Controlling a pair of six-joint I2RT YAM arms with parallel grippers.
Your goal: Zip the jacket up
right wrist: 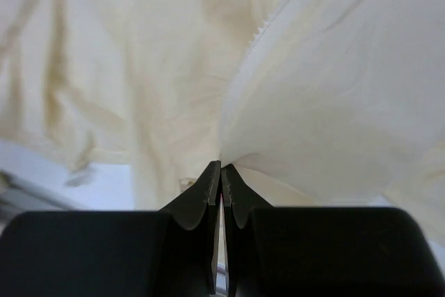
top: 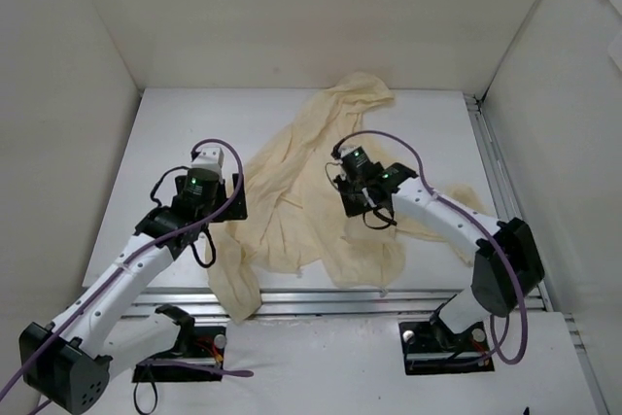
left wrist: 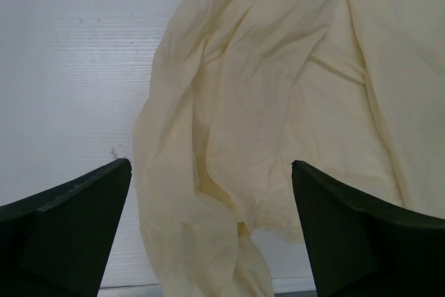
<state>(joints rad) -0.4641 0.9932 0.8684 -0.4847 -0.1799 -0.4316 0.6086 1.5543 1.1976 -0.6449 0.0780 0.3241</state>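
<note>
The jacket [top: 311, 182], pale cream-yellow and wrinkled, lies spread open on the white table, its hood at the back. My left gripper [top: 216, 203] hovers over the jacket's left edge; it is open and empty, with fabric folds [left wrist: 236, 137] below between the fingers. My right gripper [top: 358, 203] is raised above the jacket's middle right and is shut on a fold of the jacket [right wrist: 313, 102] at its fingertips [right wrist: 212, 179]. A toothed zipper edge [right wrist: 261, 33] runs up from the pinch.
White walls enclose the table on three sides. A metal rail [top: 321, 303] runs along the near edge, and another [top: 496, 182] along the right side. Bare table [left wrist: 69, 67] lies left of the jacket.
</note>
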